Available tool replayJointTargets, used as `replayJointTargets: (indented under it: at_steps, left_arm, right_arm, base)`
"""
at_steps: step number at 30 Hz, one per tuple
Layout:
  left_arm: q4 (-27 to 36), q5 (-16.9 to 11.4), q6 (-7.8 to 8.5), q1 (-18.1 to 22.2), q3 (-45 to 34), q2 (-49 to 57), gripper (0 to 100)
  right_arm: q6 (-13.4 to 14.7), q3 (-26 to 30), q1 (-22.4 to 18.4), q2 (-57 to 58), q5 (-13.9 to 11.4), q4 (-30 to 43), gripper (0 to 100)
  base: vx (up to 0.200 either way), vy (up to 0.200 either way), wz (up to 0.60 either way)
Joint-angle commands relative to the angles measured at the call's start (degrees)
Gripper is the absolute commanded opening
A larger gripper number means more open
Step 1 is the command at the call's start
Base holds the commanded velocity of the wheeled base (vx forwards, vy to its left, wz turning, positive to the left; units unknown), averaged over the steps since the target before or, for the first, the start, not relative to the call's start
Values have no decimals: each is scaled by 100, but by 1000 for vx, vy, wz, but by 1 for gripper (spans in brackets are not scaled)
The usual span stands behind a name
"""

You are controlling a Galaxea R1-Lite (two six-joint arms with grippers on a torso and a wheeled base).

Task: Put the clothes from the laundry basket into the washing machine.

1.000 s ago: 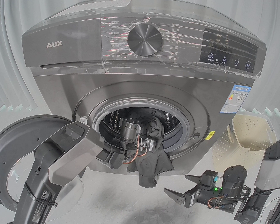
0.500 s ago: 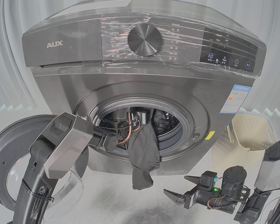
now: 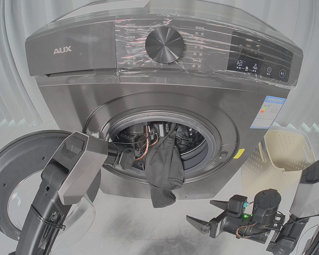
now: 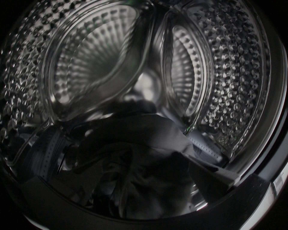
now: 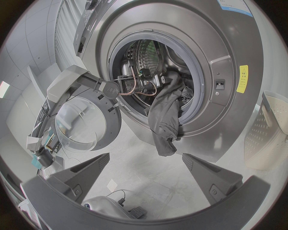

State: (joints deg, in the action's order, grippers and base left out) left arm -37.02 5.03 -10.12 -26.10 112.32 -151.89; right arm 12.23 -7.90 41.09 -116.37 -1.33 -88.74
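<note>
A dark garment point(image 3: 164, 168) hangs over the lower rim of the washing machine's point(image 3: 160, 95) round opening, part inside the drum and part dangling down the front panel. The right wrist view shows the same garment point(image 5: 166, 116) draped out of the opening. My left arm reaches through the opening, with its wrist point(image 3: 156, 130) inside the drum beside the garment's upper end. Dark cloth point(image 4: 141, 161) lies on the drum floor in the left wrist view. My right gripper point(image 3: 199, 210) hangs open and empty low in front of the machine, right of the garment.
The machine's round door point(image 3: 11, 183) stands swung open at the left. A cream perforated laundry basket point(image 3: 283, 161) sits to the right of the machine; its inside is hidden. Bare grey floor point(image 3: 135, 229) lies in front.
My left wrist has pushed deeper into the drum and turned. The garment was drawn up with it, so its dangling end hangs shorter. The right arm has stayed still.
</note>
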Motion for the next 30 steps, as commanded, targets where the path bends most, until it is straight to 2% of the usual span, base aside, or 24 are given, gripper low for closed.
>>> replayJointTargets:
  at_steps: [1, 3, 5, 8, 12, 18, 30]
  left_arm:
    - [28, -64, -8, -79, -940, 389, 100]
    - [46, -169, 36, -132, -1740, 688, 100]
    - [46, -222, 54, -150, -1960, 802, 100]
    - [160, -345, 265, -211, -2698, 1206, 100]
    - [213, -530, 326, -326, -3190, 1452, 100]
    - [169, -583, 476, -440, -3234, 1294, 100]
    - [195, -583, 476, -589, -2531, 477, 100]
  right_arm:
    - [-1, -1, 4, -8, -8, -3, 100]
    - [-1, -1, 4, -8, -8, -3, 100]
    - [-1, -1, 4, -8, -8, -3, 100]
    - [-1, -1, 4, -8, -8, -3, 100]
    - [-1, -1, 13, -8, 1, -3, 100]
    - [-1, 8, 13, 0, 1, -3, 100]
    - [-1, -1, 13, 0, -8, -3, 100]
  base:
    - [0, 0, 0]
    - [0, 0, 0]
    - [0, 0, 0]
    - [0, 0, 0]
    - [0, 0, 0]
    - [0, 0, 0]
    - [0, 0, 0]
